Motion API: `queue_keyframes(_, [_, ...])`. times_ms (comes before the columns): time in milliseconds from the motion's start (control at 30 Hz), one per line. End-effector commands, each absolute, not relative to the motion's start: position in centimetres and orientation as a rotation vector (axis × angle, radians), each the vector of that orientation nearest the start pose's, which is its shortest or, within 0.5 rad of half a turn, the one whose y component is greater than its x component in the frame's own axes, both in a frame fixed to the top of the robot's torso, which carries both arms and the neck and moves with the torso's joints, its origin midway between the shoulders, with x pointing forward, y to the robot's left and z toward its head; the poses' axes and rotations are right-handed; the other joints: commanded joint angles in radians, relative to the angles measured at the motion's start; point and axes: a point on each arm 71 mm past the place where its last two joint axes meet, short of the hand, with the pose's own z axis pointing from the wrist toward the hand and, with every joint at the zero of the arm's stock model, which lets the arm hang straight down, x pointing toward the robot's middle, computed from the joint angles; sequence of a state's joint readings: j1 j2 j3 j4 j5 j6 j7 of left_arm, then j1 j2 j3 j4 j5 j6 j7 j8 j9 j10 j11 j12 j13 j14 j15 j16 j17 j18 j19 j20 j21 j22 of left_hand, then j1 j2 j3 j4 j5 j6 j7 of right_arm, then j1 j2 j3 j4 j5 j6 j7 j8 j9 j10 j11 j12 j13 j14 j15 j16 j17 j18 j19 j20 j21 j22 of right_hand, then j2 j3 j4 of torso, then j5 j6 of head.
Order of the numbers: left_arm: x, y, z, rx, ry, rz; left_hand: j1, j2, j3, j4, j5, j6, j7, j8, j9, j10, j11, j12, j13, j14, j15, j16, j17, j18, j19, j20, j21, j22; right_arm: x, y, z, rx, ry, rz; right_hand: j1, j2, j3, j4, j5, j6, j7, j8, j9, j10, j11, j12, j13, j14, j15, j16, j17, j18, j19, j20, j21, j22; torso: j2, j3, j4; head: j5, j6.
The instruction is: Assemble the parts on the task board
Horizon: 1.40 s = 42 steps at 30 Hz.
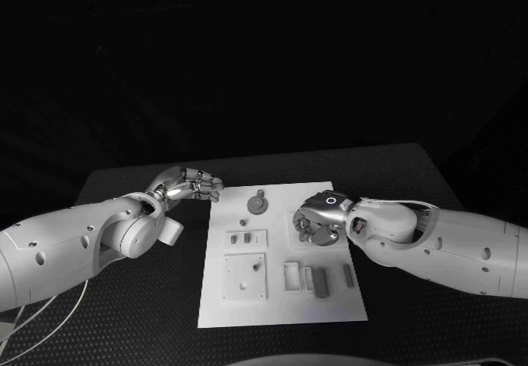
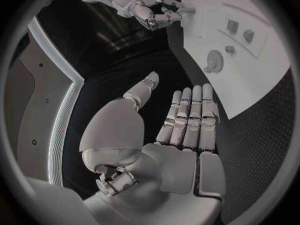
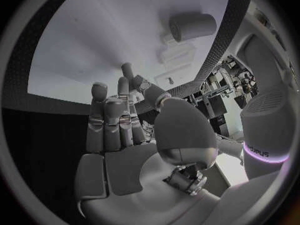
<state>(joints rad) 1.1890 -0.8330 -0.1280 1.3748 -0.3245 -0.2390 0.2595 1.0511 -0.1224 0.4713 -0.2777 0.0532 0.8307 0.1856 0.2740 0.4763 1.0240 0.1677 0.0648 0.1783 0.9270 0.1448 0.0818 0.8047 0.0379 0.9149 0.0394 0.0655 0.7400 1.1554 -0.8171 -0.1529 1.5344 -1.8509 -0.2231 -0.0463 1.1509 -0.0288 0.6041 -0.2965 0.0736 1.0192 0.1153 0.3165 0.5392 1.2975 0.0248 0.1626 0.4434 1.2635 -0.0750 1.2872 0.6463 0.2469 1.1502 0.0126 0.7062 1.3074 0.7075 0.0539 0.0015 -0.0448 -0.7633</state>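
Observation:
The white task board lies in the middle of the black table. A round grey part with a short stem lies near its far end, a small piece just below it. My right hand hovers over the board's right side, fingers pointing down, beside a round grey part. In the right wrist view the right hand holds a small grey part, and a grey cylinder stands beyond its fingertips. My left hand hangs over the table off the board's far left corner; the left hand is empty, fingers straight.
Recessed sockets, a square plate and several narrow slots fill the board's near half. Black table surrounds the board on all sides. The left wrist view shows the board and my right hand above it.

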Motion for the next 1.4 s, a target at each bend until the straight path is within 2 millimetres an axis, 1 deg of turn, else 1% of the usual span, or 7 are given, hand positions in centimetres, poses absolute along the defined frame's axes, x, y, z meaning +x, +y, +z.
queue_keyframes(33, [49.7, 24.1, -22.7, -0.855, 1.692, -1.282, -0.005, 0.004, 0.002, 0.001, -0.001, 0.0, 0.007, 0.005, 0.001, 0.0, 0.006, 0.003, -0.002, 0.003, 0.004, 0.002, -0.002, 0.02, 0.0, 0.009, 0.005, -0.002, 44.6, -17.5, -24.1, -0.672, 1.674, 0.535, 0.009, 0.001, -0.004, 0.001, 0.003, 0.028, -0.012, 0.017, 0.027, 0.008, 0.002, 0.007, 0.001, 0.001, -0.009, -0.002, 0.001, 0.015, 0.0, -0.007, 0.001, 0.02, 0.0, -0.0007, 0.0002, 0.0, -0.002])
queue_keyframes(333, [49.8, 24.0, -22.7, -0.855, 1.693, -1.282, -0.006, 0.004, 0.002, 0.001, -0.001, -0.001, 0.008, 0.005, 0.001, 0.0, 0.006, 0.003, -0.003, 0.003, 0.004, 0.002, -0.002, 0.02, 0.0, 0.009, 0.005, -0.002, 44.5, -17.3, -21.9, -0.667, 1.639, 0.55, 0.01, -0.001, -0.004, 0.001, 0.003, 0.03, -0.013, 0.018, 0.029, 0.01, 0.001, 0.008, 0.002, 0.001, -0.01, -0.002, 0.002, 0.015, 0.001, -0.007, 0.001, 0.019, 0.0, -0.0007, 0.0004, 0.0, -0.004])
queue_keyframes(567, [49.8, 24.0, -22.7, -0.854, 1.69, -1.281, -0.006, 0.004, 0.002, 0.001, -0.001, -0.001, 0.008, 0.005, 0.001, 0.001, 0.006, 0.003, -0.003, 0.003, 0.004, 0.002, -0.003, 0.02, 0.0, 0.009, 0.005, -0.002, 43.9, -16.2, -21.0, -0.647, 1.638, 0.614, 0.01, -0.001, -0.004, 0.001, 0.003, 0.03, -0.013, 0.019, 0.029, 0.01, 0.001, 0.008, 0.003, 0.001, -0.01, -0.002, 0.002, 0.015, 0.001, -0.007, 0.001, 0.019, 0.0, -0.001, 0.0003, 0.005, -0.004])
queue_keyframes(800, [50.0, 24.2, -22.8, -0.863, 1.684, -1.278, -0.007, 0.004, 0.002, 0.001, -0.001, -0.001, 0.008, 0.005, 0.001, 0.001, 0.006, 0.003, -0.004, 0.003, 0.004, 0.002, -0.003, 0.021, 0.0, 0.01, 0.005, -0.003, 43.1, -14.1, -20.7, -0.642, 1.625, 0.707, 0.01, 0.0, -0.004, 0.001, 0.003, 0.03, -0.013, 0.019, 0.03, 0.01, 0.001, 0.008, 0.003, 0.001, -0.011, -0.003, 0.002, 0.015, 0.001, -0.007, 0.001, 0.019, 0.001, -0.0007, 0.0011, 0.025, -0.01])
queue_keyframes(1000, [50.1, 24.2, -22.8, -0.863, 1.68, -1.277, -0.007, 0.004, 0.001, 0.001, -0.001, -0.001, 0.008, 0.005, 0.001, 0.001, 0.006, 0.003, -0.004, 0.003, 0.004, 0.002, -0.004, 0.021, 0.0, 0.01, 0.005, -0.003, 42.4, -12.2, -20.7, -0.659, 1.616, 0.764, 0.01, 0.001, -0.003, 0.001, 0.004, 0.029, -0.013, 0.018, 0.03, 0.01, 0.0, 0.008, 0.003, 0.0, -0.011, -0.003, 0.002, 0.015, 0.001, -0.007, 0.001, 0.019, 0.001, -0.0019, 0.0018, 0.035, -0.01])
queue_keyframes(1267, [50.2, 24.3, -22.8, -0.867, 1.676, -1.274, -0.008, 0.004, 0.001, 0.001, -0.001, -0.001, 0.008, 0.005, 0.001, 0.001, 0.006, 0.003, -0.005, 0.002, 0.004, 0.002, -0.004, 0.021, 0.0, 0.01, 0.005, -0.003, 41.2, -9.5, -22.1, -0.685, 1.628, 0.839, 0.01, 0.003, -0.002, 0.001, 0.004, 0.028, -0.013, 0.018, 0.031, 0.009, 0.0, 0.007, 0.003, 0.0, -0.011, -0.003, 0.002, 0.015, 0.001, -0.008, 0.001, 0.019, 0.001, -0.0022, 0.0021, 0.053, -0.013])
queue_keyframes(1400, [50.3, 24.2, -22.8, -0.869, 1.675, -1.272, -0.008, 0.004, 0.001, 0.001, -0.001, -0.001, 0.008, 0.005, 0.001, 0.002, 0.006, 0.003, -0.005, 0.002, 0.004, 0.002, -0.005, 0.021, 0.0, 0.01, 0.005, -0.004, 40.6, -8.4, -23.1, -0.691, 1.637, 0.87, 0.01, 0.004, -0.002, 0.001, 0.004, 0.028, -0.013, 0.018, 0.031, 0.009, 0.0, 0.007, 0.003, 0.0, -0.011, -0.004, 0.002, 0.015, 0.001, -0.008, 0.001, 0.019, 0.001, -0.0017, 0.0017, 0.073, -0.02])
